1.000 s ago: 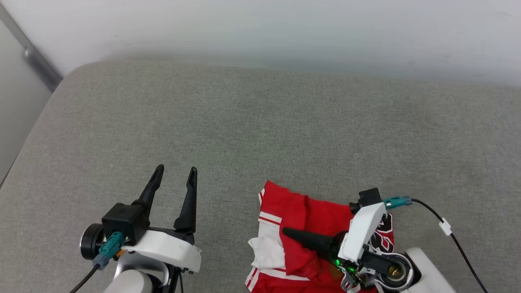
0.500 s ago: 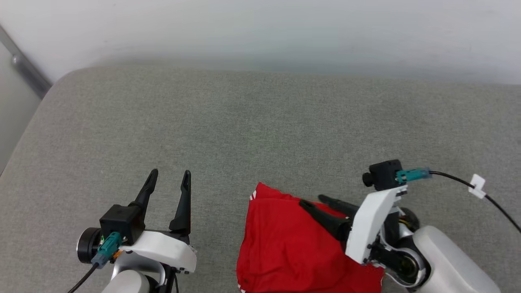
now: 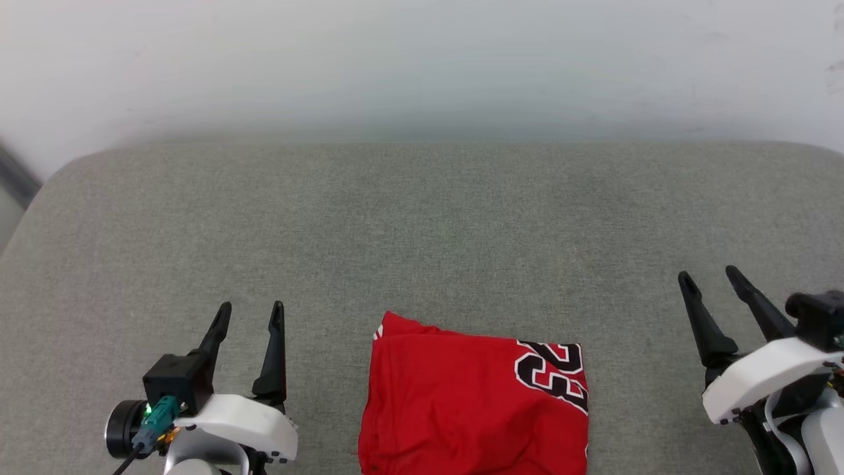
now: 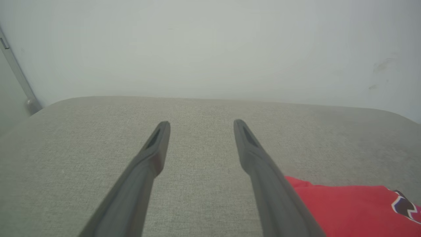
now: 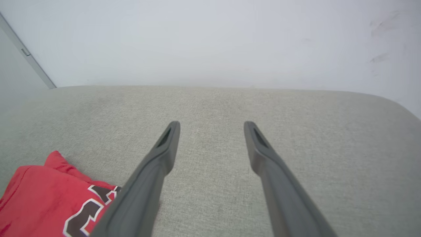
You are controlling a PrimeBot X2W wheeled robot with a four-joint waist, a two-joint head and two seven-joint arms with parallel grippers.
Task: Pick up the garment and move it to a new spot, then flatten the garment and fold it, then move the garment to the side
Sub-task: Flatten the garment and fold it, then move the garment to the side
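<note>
At about 8 o'clock in the head view, the left gripper (image 3: pixel 250 307) hovers over the grey fabric-covered tabletop (image 3: pixel 422 231). Its jaws stand fully open and hold nothing, and they point toward 12 o'clock. The red jersey-style garment with the black, white-edged number print (image 3: pixel 455 409) lies at 6 o'clock as a compact, folded rectangle. It is between the two arms and touches neither, and its near edge is cut off by the bottom of the picture. The print sits at its 2 o'clock corner, and its 11 o'clock corner rises in a small pucker. In the left wrist view the garment (image 4: pixel 345 210) shows at 4 o'clock, and in the right wrist view (image 5: pixel 42 197) at 8 o'clock. The right gripper (image 3: pixel 709 274) waits at 4 o'clock, well apart from the cloth, also with the jaws fully open and empty. I judge that the folding is done and only the move to the side is left. The main danger is that the jaws pinch only the top layer, so the fold opens when it is lifted. Dragging over this rough fabric could also make the lower layers stay behind and the stack shear. The puckered corner may catch a fingertip and flip open. I cannot tell how close the hidden near edge lies to the tabletop's border, so a pull toward 6 o'clock could perhaps let the cloth slide off.
</note>
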